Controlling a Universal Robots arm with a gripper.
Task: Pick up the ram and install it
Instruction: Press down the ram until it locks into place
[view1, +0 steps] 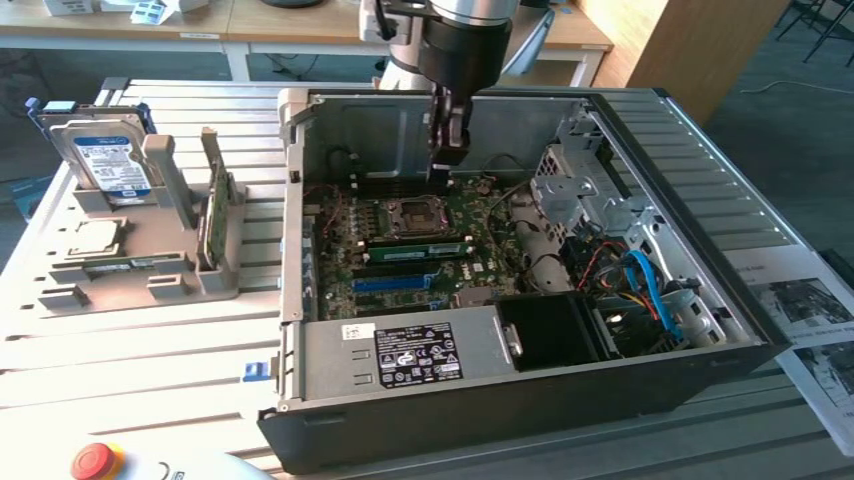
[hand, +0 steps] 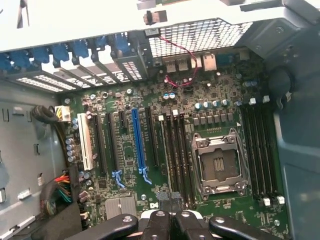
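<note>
**Exterior view, then wrist: arm deep in the open case, fingers together**

Exterior view first. The open computer case (view1: 400, 425) lies on the slatted table (view1: 134, 360), and the arm reaches down into its far half. The gripper (view1: 451, 165) hangs just above the motherboard, on the far side of the CPU socket (view1: 414, 213). From here its fingers look drawn in, narrow and upright. The ram (view1: 420, 250) is a long green stick lying across the board just on the near side of the socket. It sits between the socket and the blue slot (view1: 398, 283), apart from the gripper. I cannot tell whether it is fully seated. Nearer still sits the power supply (view1: 400, 350). Off to the exterior view's left stands a grey holder (view1: 134, 290) with a hard drive (view1: 110, 160) upright in it. A broader green card (view1: 210, 210) stands on edge there too. A red button (view1: 94, 460) sits at the table's near left corner.

Now the wrist view. We look along the board, with the socket (hand: 218, 165) open and the blue slot (hand: 137, 145) running past it. Black memory slots (hand: 177, 155) lie between those two. The gripper (hand: 172, 214) has its fingers (hand: 159, 220) pressed close together. They pinch nothing.
</note>
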